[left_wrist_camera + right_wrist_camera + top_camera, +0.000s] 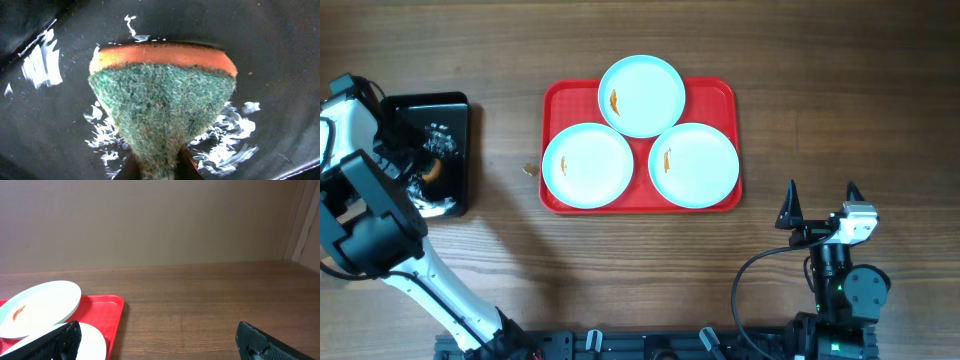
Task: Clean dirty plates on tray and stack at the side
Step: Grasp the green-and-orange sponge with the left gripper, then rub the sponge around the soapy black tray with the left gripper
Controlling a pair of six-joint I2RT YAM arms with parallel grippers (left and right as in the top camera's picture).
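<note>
1. At the left gripper: clamped on a sponge, squeezing its near end into a narrow wedge between two dark fingers.
2. On the sponge: green scouring face toward the wrist camera, orange layer along the far edge, fanning out wide away from the grip.
3. Under and around the sponge: a glossy black tray, flecked with white streaks to left and right.
4. From overhead: down over the black tray's near half, at the far left of the wooden table.
5. Just left of the red tray, on bare wood: a small tan crumb.
6. In the middle of the table: the red tray, long side running left to right, well apart from both grippers.
7. On the red tray: three plates in a triangle, namely a far plate, a near-left plate and a near-right plate.
8. Of the far plate: far edge poking past the tray's far rim, near edge lying over the other two.
9. On each plate: a small orange smear toward its left side, faintest on the near-left plate.
10. At the right gripper: fingers spread wide apart, holding nothing, pointing far, over bare wood to the near right of the red tray and clear of it.
11. Through the right wrist camera: only the red tray's right end and two plates at the left, open table beyond.
</note>
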